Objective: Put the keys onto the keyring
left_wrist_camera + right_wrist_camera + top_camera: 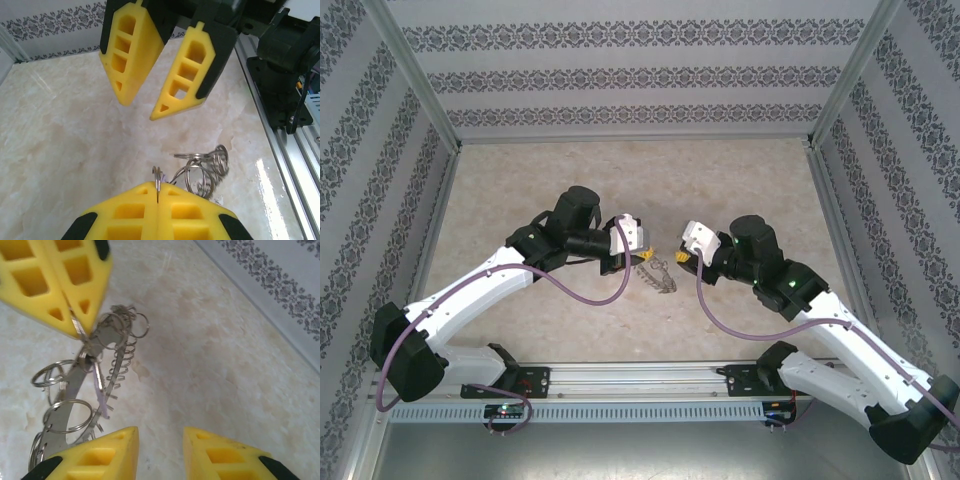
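Observation:
The keyring [657, 272] is a grey tangle of split rings and a metal strip, hanging well above the marble table between the two arms. My left gripper [630, 255] is shut on one thin ring of it, and that ring stands edge-on between my closed yellow fingers [158, 187]. The rest of the keyring [200, 170] dangles just past them. A lilac-purple key [100, 398] hangs among the rings [120, 320]. The green key is out of view. My right gripper [682, 258] stands open just right of the cluster, with nothing between its fingers [160, 445].
The marble-patterned table [520, 200] is walled by patterned panels on three sides. An aluminium rail [640, 385] with the arm bases runs along the near edge. The right arm's yellow fingers [130, 55] hang open over the left wrist view.

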Tool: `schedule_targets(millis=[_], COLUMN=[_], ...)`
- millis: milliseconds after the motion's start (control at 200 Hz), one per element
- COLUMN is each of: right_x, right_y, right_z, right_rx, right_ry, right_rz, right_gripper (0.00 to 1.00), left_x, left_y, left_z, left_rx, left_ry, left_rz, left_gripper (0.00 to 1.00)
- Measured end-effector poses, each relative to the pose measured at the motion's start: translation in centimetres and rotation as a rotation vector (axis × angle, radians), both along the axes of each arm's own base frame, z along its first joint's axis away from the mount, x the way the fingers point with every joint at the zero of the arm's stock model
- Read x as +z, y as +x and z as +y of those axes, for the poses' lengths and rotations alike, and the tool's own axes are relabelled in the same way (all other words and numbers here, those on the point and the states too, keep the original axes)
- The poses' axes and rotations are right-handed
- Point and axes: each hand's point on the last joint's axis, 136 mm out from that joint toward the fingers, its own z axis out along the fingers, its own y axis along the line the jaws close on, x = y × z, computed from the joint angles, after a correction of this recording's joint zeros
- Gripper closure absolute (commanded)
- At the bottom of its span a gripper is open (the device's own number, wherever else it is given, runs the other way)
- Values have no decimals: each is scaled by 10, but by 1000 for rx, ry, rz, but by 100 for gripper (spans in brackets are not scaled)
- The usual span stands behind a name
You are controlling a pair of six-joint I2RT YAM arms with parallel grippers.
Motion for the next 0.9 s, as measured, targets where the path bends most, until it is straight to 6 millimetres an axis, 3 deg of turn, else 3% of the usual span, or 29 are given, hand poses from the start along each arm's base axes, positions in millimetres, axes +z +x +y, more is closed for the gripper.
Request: schedule_targets(millis=[400, 639, 899], right_x=[-10, -24, -45], right_y=[-3, -17, -18], right_z=[-8, 5, 20], right_rx=[-37, 41, 96], right_ry=[0, 24, -4], right_rz=[17, 97, 166], right_gripper=[72, 79, 79], left_x=[-8, -11, -8], left_y=[-5, -8, -10], left_z=[2, 4, 6], left_rx=[-39, -56, -71], left_ry=[35, 47, 44], left_rz=[-35, -56, -86], left_gripper=[100, 100, 100])
